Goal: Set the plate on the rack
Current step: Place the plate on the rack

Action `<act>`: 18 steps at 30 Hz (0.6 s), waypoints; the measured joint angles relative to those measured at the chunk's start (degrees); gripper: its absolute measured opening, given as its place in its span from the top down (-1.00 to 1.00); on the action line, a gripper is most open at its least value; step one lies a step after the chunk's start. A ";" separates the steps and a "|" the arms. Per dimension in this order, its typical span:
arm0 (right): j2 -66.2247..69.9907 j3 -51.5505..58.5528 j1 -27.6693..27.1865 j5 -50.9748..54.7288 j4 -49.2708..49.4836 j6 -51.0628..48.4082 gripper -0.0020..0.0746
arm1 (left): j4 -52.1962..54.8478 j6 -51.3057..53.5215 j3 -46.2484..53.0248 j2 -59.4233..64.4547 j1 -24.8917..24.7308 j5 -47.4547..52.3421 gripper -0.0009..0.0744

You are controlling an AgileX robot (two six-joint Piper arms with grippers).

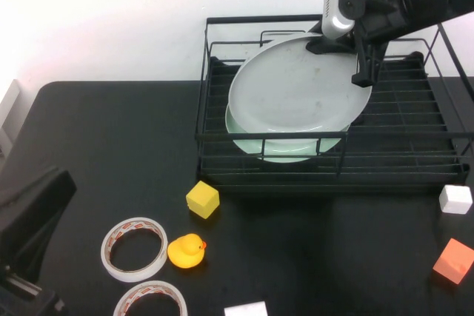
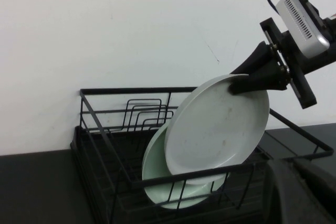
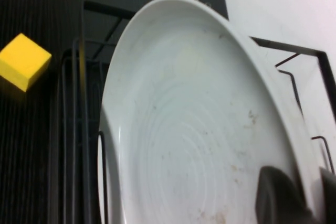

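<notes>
The pale grey-white plate (image 1: 296, 86) is tilted over the left half of the black wire rack (image 1: 404, 160), its lower edge down behind the front rail. My right gripper (image 1: 354, 57) is shut on the plate's upper right rim. In the right wrist view one finger lies on the plate's face (image 3: 194, 129) and the other behind the rim, with the gripper (image 3: 302, 198) pinching it. The left wrist view shows the plate (image 2: 215, 124) leaning in front of a mint green plate (image 2: 157, 182) in the rack (image 2: 105, 129). My left gripper (image 1: 44, 197) is parked at the near left.
The mint green plate (image 1: 285, 149) stands in the rack behind the grey one. In front of the rack lie a yellow cube (image 1: 202, 199), a rubber duck (image 1: 187, 249) and two tape rolls (image 1: 134, 248). A white cube (image 1: 455, 198) and an orange cube (image 1: 453, 260) sit at the right.
</notes>
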 joint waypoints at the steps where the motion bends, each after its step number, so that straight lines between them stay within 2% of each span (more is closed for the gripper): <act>1: 0.13 0.00 0.00 0.00 0.00 0.00 0.71 | -0.26 0.00 0.00 0.00 0.00 0.00 0.98; 12: 0.36 0.00 0.00 1.21 0.83 0.19 0.68 | -4.06 1.16 0.00 0.00 0.00 0.00 0.98; 15: 0.36 0.00 0.00 2.56 1.32 0.24 0.49 | -4.65 1.54 0.00 0.00 0.00 0.00 0.98; 18: 0.49 0.00 0.00 3.00 1.61 0.50 0.12 | -5.66 1.75 0.00 0.00 0.00 0.00 0.98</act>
